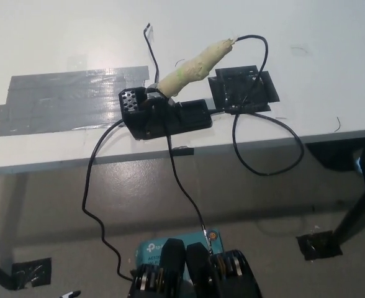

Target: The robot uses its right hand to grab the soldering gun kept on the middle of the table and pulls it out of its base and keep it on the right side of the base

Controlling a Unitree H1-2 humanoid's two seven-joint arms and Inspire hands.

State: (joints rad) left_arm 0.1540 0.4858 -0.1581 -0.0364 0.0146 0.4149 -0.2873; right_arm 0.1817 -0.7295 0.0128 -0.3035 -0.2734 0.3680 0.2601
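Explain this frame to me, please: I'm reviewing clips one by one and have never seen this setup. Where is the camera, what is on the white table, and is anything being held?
This single picture comes from a camera on a humanoid robot's head, looking steeply down. On the white table sits a black base with a soldering gun resting in it; the gun's handle is wrapped in pale yellowish material and points up to the right. A cable loops from its end over the table's front edge. Grey tape covers a patch to the left, black tape a patch to the right. Neither robot hand is in view, so nothing is held and the gun is not yet pulled out.
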